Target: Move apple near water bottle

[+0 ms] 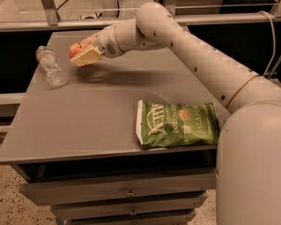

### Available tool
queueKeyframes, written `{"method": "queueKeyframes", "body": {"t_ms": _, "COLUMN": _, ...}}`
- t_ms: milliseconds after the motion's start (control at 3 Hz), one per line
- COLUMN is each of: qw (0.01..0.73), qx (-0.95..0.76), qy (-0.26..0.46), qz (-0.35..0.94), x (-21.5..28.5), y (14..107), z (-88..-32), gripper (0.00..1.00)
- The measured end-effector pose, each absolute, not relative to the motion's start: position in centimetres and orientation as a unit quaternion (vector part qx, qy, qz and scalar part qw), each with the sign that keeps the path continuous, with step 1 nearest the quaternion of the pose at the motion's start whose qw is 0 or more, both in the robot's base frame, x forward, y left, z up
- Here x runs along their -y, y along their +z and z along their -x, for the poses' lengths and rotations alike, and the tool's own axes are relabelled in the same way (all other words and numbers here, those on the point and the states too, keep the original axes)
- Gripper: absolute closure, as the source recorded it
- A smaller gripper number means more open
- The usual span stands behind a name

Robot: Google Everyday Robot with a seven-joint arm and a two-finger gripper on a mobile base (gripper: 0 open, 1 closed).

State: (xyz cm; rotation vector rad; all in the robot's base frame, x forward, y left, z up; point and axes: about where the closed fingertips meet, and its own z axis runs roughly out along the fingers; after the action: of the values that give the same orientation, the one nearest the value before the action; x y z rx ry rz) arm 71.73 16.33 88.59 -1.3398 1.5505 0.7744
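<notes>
My gripper (80, 54) is stretched out over the far left part of the grey table (98, 111), above the surface. It is shut on the red-orange apple (75, 49), which shows between its pale fingers (87, 57). The clear crinkled water bottle (51, 66) lies on its side on the table at the far left, just left of and slightly below the held apple, a short gap apart.
A green chip bag (177, 123) lies flat near the table's front right edge. My white arm (196, 62) crosses the right half of the table. Drawers (126, 191) sit under the tabletop. A metal rail (131, 21) runs behind the table.
</notes>
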Motion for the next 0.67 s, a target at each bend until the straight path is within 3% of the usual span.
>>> {"method": "queueKeyframes", "body": {"t_ms": 667, "qw": 0.448, "qx": -0.621, "qy": 0.339, "qz": 0.547, "x": -17.6, "y": 87.41, "z": -71.05, "gripper": 0.4}}
